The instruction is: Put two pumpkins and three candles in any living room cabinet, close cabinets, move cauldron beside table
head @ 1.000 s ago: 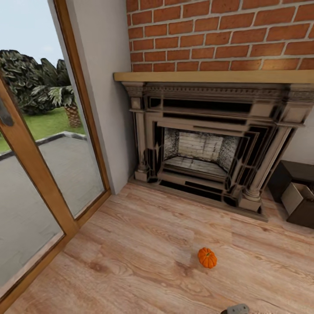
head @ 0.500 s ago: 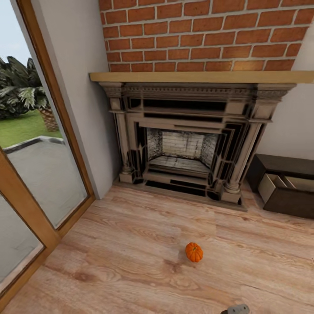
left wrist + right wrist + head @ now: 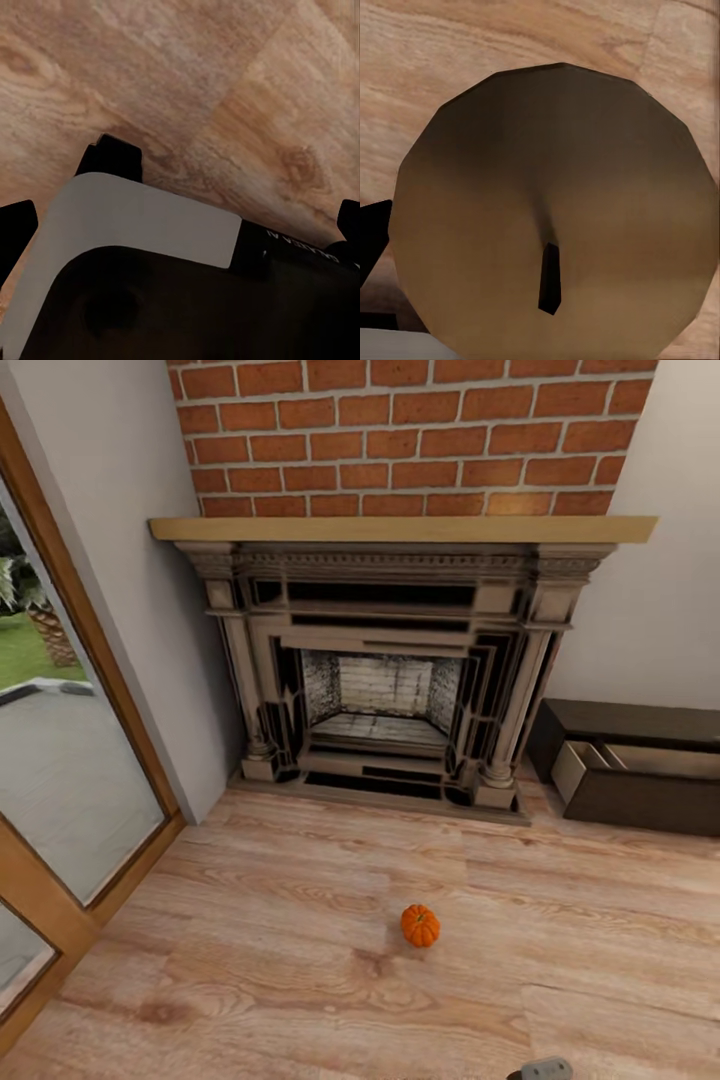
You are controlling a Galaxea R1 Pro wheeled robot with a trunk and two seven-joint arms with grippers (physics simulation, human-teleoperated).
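Observation:
One small orange pumpkin [image 3: 420, 925] lies on the wood floor in front of the fireplace in the head view. The dark-brown cabinet [image 3: 640, 722] stands low against the wall to the right of the fireplace, with one drawer [image 3: 590, 762] pulled out and its pale inside showing. In the right wrist view a candle [image 3: 555, 202] sits very close, its round brownish top and dark wick facing the camera, and my right gripper [image 3: 540, 247] is shut on it. My left gripper [image 3: 180, 225] is open, its dark fingertips [image 3: 16, 234] wide apart over the floor.
An ornate grey fireplace [image 3: 385, 670] with red brick above fills the far wall. A glass door with a wood frame [image 3: 60, 780] runs along the left. Bare wood floor [image 3: 250, 960] spreads around the pumpkin. A grey piece of my arm [image 3: 545, 1069] shows at the bottom edge.
The head camera has swung to the right, so the whole picture slid left. More of the cabinet and its open drawer has come into view. The pumpkin itself has not moved.

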